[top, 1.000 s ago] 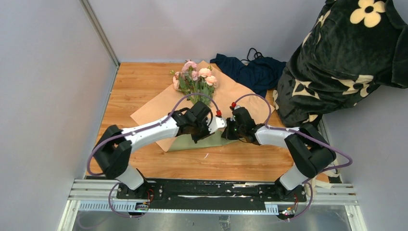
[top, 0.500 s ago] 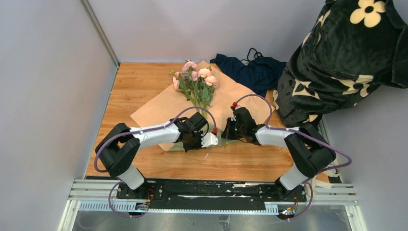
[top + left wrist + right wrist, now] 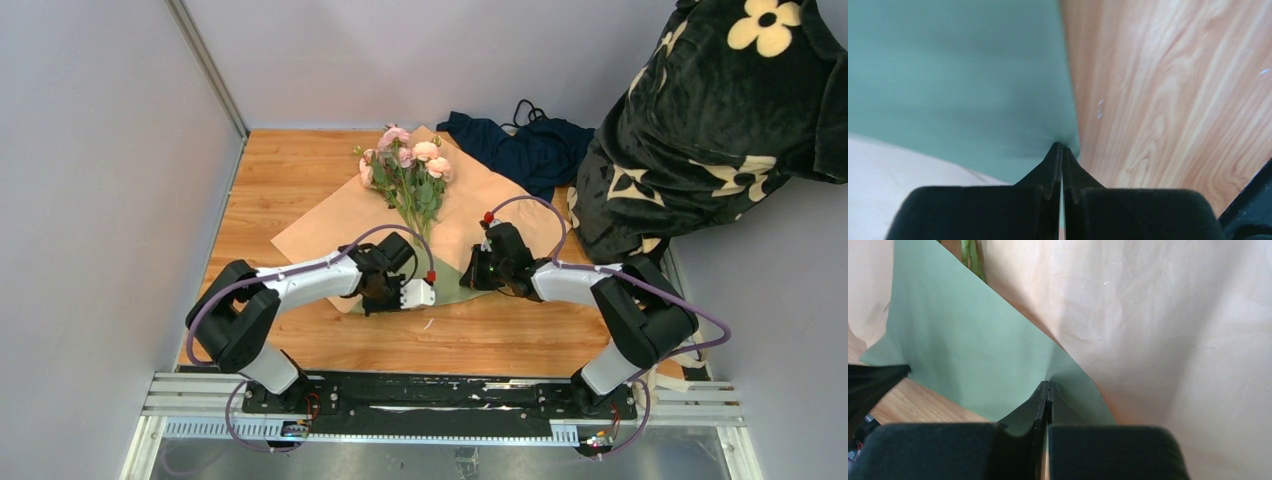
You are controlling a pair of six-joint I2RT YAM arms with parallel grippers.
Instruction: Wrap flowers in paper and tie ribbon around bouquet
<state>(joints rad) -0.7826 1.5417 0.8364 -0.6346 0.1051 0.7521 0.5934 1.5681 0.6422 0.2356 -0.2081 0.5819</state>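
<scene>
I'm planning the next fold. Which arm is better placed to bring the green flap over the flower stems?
Likely the right: the right gripper pinches the green flap of the paper with the flower stems close ahead; the left gripper slides along its outer edge beside bare table.

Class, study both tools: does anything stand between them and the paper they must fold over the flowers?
Nothing visible does. The left tool slides along and the right tool pinches the green flap of the paper directly. The flowers lie just beyond it on the same sheet.
</scene>
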